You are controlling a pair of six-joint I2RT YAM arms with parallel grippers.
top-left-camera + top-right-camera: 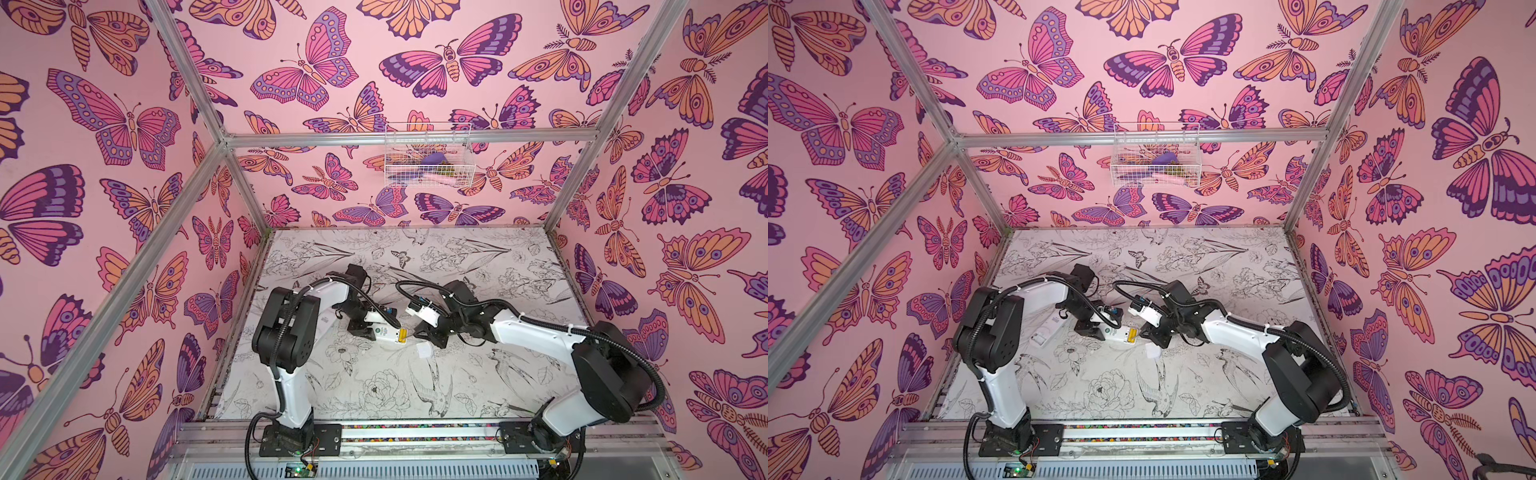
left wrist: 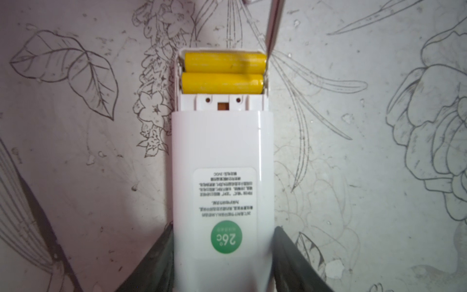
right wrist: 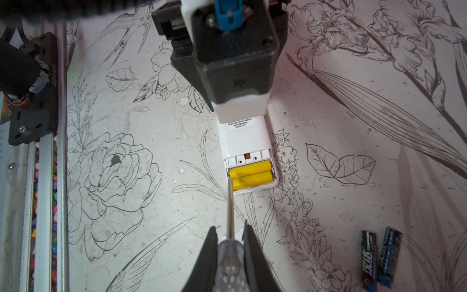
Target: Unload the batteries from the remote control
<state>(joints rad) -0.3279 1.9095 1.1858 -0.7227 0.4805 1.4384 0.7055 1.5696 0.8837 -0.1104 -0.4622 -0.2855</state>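
Left hand (image 2: 223, 237) gripping wide; right hand (image 3: 230, 227) pinched tight, facing it

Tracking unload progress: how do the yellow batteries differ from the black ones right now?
Place: the yellow batteries sit in the remote's open bay; the black batteries lie loose on the table, clear of the remote.
Contact: the screwdriver tip is at the yellow pair's end; nothing touches the black pair.
Finish: the yellow are plain; the black carry printed labels.
Shared: each pair lies side by side, and all are slim cylinders.
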